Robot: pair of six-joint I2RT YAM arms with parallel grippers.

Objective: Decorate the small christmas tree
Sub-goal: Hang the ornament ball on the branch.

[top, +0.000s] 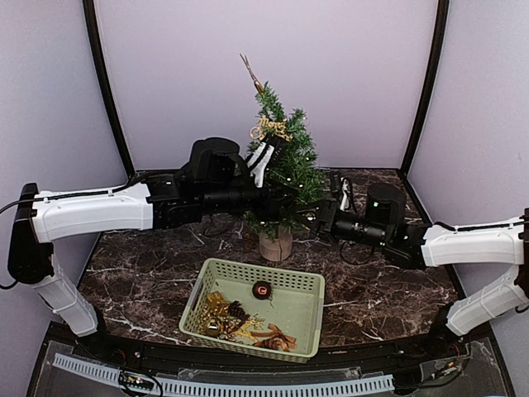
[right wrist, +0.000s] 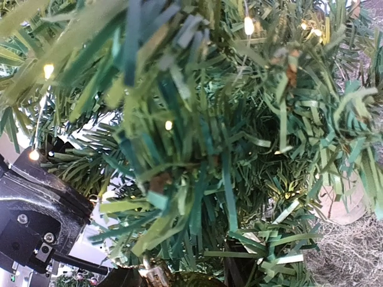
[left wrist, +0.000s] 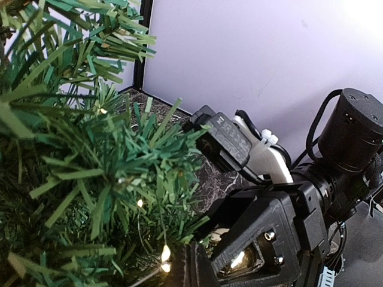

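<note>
The left pincer is closed tight, its black fingers pointing right into the middle of the small christmas tree. The fingertips are lost among the needles, so whether anything thin is pinched cannot be made out. Just above it hangs a gold ornament. Its own wrist view leaves the fingers almost wholly out of frame. That view is filled instead with green needles and small lit bulbs, with the other arm's black wrist and lens beyond.

The right pincer is pushed into the lower branches from the right, its tips buried. Overhead the jaws are hidden, and its wrist view is crowded with blurred needles, but it stands partly open, most likely closed on something. A small brassy cap shows at the bottom edge of that view, cut off and hard to identify.

The tree stands upright between the two pincers on the marbled desk, with its tan wooden base below both.

Only the overhead view shows the gold sprig at the treetop and the pale green basket on the near side of both pincers. The basket holds a dark red ball, gold pieces and a brown bow.
</note>
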